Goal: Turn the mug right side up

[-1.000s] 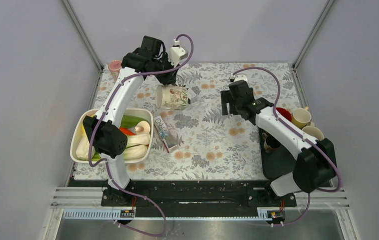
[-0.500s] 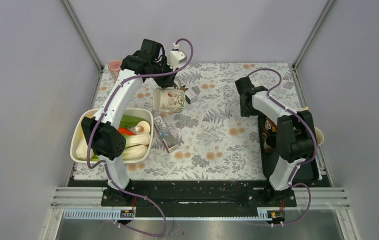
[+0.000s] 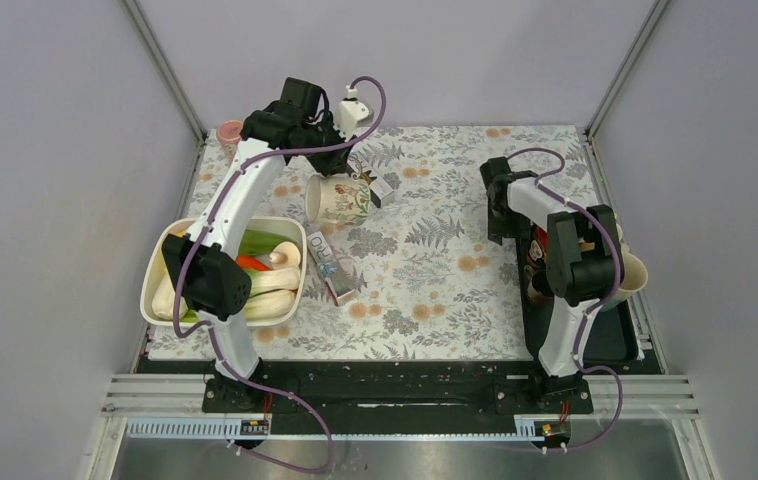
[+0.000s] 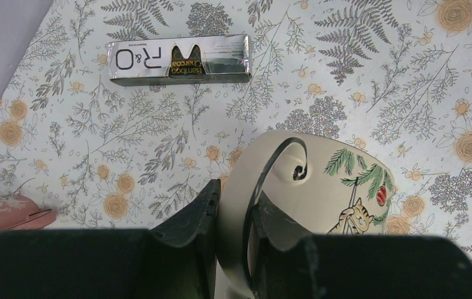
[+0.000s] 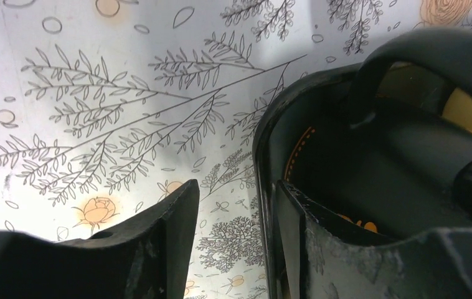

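Observation:
The cream mug [image 3: 341, 199] with a cat and pine-branch picture is held on its side above the back middle of the floral mat, its mouth facing left. My left gripper [image 3: 368, 187] reaches down from the back and is shut on the mug's handle. In the left wrist view the handle [image 4: 246, 205] sits pinched between my left gripper's [image 4: 233, 215] two fingers, and the mug body [image 4: 339, 180] lies to the right of them. My right gripper [image 3: 500, 215] is open and empty. In the right wrist view it [image 5: 236, 212] straddles the black tray's left rim [image 5: 261, 168].
A white bowl [image 3: 169, 243] of vegetables stands at the left. A toothpaste box [image 3: 333, 268] lies to the right of the mug and shows in the left wrist view [image 4: 180, 59]. A black tray [image 3: 580, 340] at the right holds a dark mug [image 5: 420, 99] and a cream cup [image 3: 633, 274]. A pink item [image 3: 230, 130] sits back left.
The right arm has folded back to the right, bringing its gripper from the mat's middle to the tray's left rim. The left gripper has shifted the mug slightly left.

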Controlling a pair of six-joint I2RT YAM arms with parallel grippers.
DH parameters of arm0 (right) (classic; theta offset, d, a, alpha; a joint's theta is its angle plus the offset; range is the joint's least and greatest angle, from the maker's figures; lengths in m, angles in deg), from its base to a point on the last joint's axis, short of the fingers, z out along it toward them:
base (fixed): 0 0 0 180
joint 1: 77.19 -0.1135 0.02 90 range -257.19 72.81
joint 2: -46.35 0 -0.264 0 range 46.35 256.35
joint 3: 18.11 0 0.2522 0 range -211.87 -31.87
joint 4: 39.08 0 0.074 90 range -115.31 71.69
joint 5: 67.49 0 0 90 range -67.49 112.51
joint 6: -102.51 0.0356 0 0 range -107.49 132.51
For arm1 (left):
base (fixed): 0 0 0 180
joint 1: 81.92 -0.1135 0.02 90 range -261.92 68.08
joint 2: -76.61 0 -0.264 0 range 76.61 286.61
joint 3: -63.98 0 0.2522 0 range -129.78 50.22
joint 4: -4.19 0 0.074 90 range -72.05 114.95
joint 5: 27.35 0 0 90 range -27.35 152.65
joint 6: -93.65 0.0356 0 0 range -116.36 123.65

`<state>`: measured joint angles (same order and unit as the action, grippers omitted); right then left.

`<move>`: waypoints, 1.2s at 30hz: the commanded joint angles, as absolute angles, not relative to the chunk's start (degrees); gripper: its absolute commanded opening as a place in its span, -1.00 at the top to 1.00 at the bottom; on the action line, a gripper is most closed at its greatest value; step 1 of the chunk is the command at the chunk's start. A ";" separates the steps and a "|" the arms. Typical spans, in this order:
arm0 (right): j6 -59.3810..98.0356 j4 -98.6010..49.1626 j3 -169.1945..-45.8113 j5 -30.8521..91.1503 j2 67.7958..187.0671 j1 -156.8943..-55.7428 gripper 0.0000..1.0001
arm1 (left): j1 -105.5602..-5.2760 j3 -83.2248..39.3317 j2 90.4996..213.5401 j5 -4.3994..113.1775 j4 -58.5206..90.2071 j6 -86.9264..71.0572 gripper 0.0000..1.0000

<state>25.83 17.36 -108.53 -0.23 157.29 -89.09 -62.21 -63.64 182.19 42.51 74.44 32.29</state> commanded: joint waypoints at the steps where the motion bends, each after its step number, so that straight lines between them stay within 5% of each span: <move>1: 25.87 18.77 -112.37 1.71 159.28 -87.61 -0.14 | -62.69 -64.61 177.42 40.27 70.02 32.22 1.00; 10: 22.30 20.32 -115.50 3.66 163.59 -86.25 0.04 | -63.03 -64.57 177.31 40.36 70.06 32.38 1.00; 15: 18.88 22.57 -119.77 6.31 166.95 -86.25 0.49 | -63.35 -64.82 177.51 40.28 70.05 32.29 1.00; 24: 14.82 26.86 -131.43 8.23 172.39 -86.33 0.88 | -64.13 -65.24 177.91 40.74 70.04 32.37 1.00; 36: 9.23 33.73 -152.77 7.32 182.53 -87.59 1.00 | -64.88 -65.82 178.22 40.74 70.01 32.29 1.00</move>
